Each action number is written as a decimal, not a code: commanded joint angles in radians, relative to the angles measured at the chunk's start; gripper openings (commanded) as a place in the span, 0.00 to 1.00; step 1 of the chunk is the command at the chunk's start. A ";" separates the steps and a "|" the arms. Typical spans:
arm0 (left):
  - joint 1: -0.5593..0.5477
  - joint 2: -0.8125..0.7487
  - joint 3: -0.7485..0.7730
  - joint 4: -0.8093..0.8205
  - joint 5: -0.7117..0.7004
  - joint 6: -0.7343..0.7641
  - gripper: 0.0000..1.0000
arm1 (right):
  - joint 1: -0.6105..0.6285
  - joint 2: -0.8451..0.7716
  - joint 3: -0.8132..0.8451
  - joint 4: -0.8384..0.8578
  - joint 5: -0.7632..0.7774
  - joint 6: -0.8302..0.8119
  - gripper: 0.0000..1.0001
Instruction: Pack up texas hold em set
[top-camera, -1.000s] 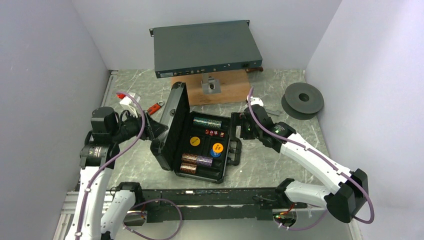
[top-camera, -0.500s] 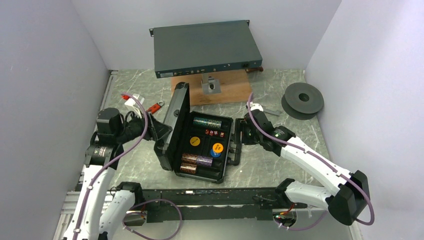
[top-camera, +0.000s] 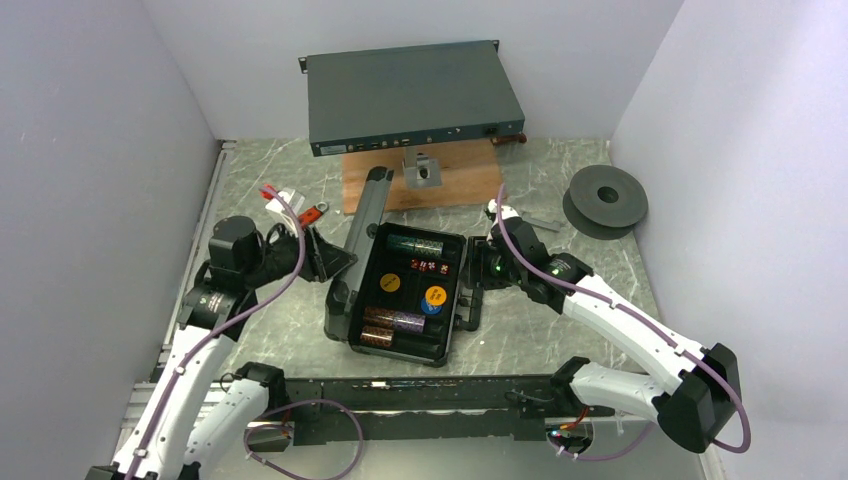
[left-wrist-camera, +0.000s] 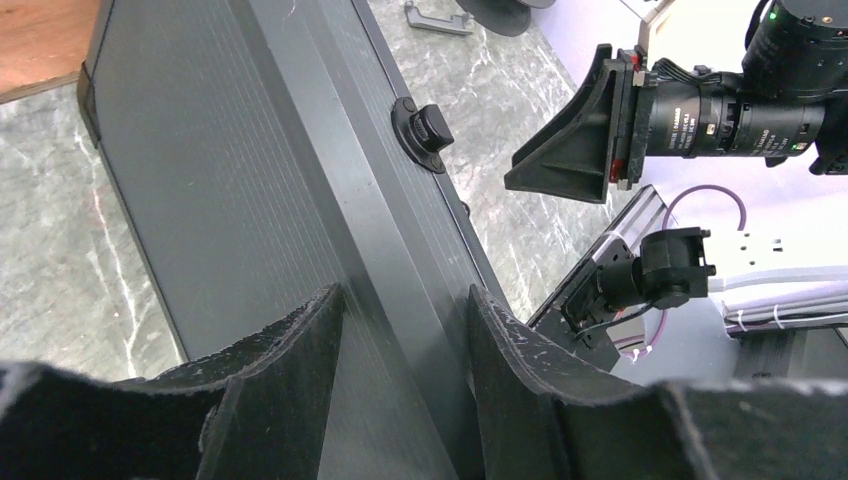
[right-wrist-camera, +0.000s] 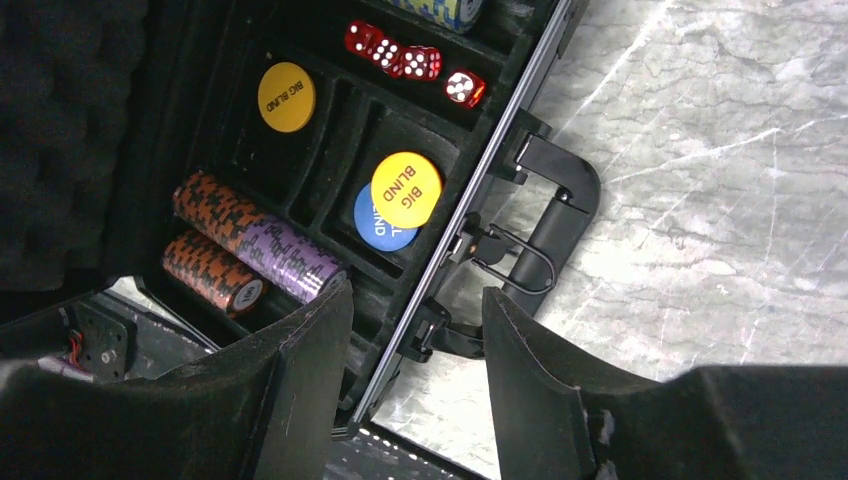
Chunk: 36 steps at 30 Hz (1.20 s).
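Observation:
The black poker case (top-camera: 455, 300) lies open mid-table, its lid (top-camera: 362, 235) standing nearly upright on the left side. The tray holds orange and purple chip stacks (top-camera: 393, 320), red dice (top-camera: 425, 265) and round "big blind" buttons (top-camera: 433, 297). My left gripper (top-camera: 335, 268) is half open behind the lid. In the left wrist view, the left gripper (left-wrist-camera: 405, 295) has its fingers on either side of the lid's edge. My right gripper (top-camera: 478, 268) is half open at the case's right rim. In the right wrist view, the right gripper (right-wrist-camera: 418, 292) straddles that rim beside the handle (right-wrist-camera: 560, 215), with the chips (right-wrist-camera: 255, 245) to its left.
A dark rack unit (top-camera: 412, 95) rests on a metal bracket over a wooden board (top-camera: 450, 185) behind the case. A grey spool (top-camera: 605, 200) lies at the back right. A red-handled tool (top-camera: 312, 212) and a small white item (top-camera: 285, 198) sit behind the left gripper. Walls enclose both sides.
The lid has swung from leaning back on the left to nearly upright, with my left gripper following it rightward. My right gripper's jaws have narrowed around the case's rim.

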<state>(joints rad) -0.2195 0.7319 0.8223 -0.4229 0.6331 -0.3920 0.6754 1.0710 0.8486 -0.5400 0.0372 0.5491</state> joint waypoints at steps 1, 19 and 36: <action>-0.035 0.028 -0.040 0.028 -0.075 -0.006 0.51 | -0.004 -0.021 0.023 0.033 -0.025 -0.017 0.53; -0.151 0.150 -0.005 0.004 -0.149 0.046 0.52 | -0.004 -0.070 0.003 -0.064 0.135 -0.006 0.57; -0.284 0.232 0.120 -0.032 -0.178 0.075 0.75 | -0.005 -0.013 0.000 -0.093 0.198 0.053 0.60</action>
<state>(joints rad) -0.5056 0.9691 0.9077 -0.3676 0.5213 -0.3759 0.6746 1.0416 0.8471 -0.6312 0.2012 0.5716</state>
